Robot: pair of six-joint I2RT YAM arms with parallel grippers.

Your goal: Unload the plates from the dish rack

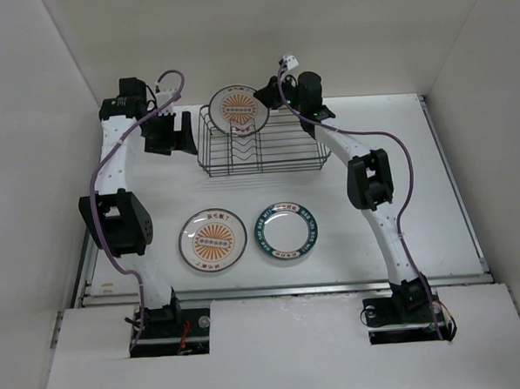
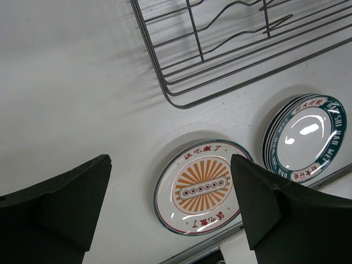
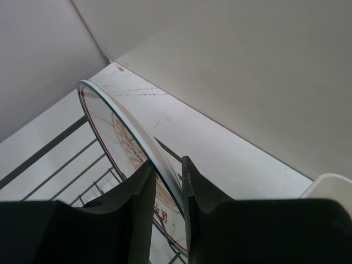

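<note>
Right gripper [image 3: 166, 165] clamped on rim of upright sunburst plate [image 1: 238, 110], at far edge of dish rack [image 1: 262, 155]. Left gripper [image 1: 173, 134] spread apart, holding nothing, just left of rack. Second sunburst plate [image 1: 213, 240] and stacked teal-rim plates [image 1: 286, 231] flat on worktop [image 1: 397, 152], on near side of rack.

White counter [image 1: 433, 177], matte, faintly scuffed. White walls [image 1: 321, 34] rise along far, left and right edges. Thin metal rail [image 1: 335, 285] runs along near edge. White board [image 1: 286, 350] just outside near edge.
</note>
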